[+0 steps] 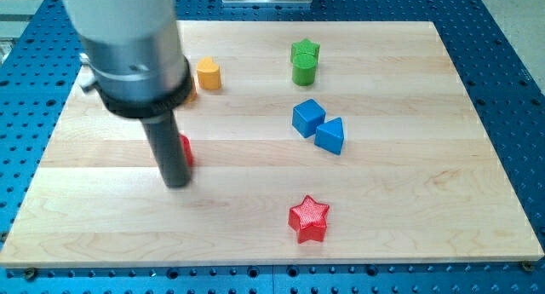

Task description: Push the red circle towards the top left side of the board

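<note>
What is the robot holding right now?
Nothing. It has no gripper, only a rod. My tip sits on the board right beside the red circle, which peeks out on the view's right of it.

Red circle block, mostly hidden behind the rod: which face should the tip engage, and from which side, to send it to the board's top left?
Nothing can grip here; my tip only pushes. Engage the red circle block on its lower-right face, coming from the view's bottom right. Its round wall can slip sideways, so push through its centre. The tip sits at its lower left now, so it should probably circle around first.
</note>
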Robot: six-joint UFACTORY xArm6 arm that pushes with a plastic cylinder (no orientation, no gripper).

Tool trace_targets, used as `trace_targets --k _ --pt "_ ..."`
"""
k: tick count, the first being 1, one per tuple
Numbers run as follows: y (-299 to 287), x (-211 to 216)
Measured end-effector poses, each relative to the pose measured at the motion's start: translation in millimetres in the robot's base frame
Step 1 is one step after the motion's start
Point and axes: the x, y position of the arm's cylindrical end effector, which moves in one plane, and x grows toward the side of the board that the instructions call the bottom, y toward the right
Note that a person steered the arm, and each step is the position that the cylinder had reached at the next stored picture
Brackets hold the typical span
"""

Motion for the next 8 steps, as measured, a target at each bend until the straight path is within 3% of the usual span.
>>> trace_targets --k 1,2,3,4,5,6,8 --pt "-0.7 -52.6" --pt "55.7 -54.8" --pt "8.6 -91.1" --pt "-43.1 -90.7" --pt "-49.6 -72.2" --pt "-112.7 -68.5" --pt "-127.7 -93.7"
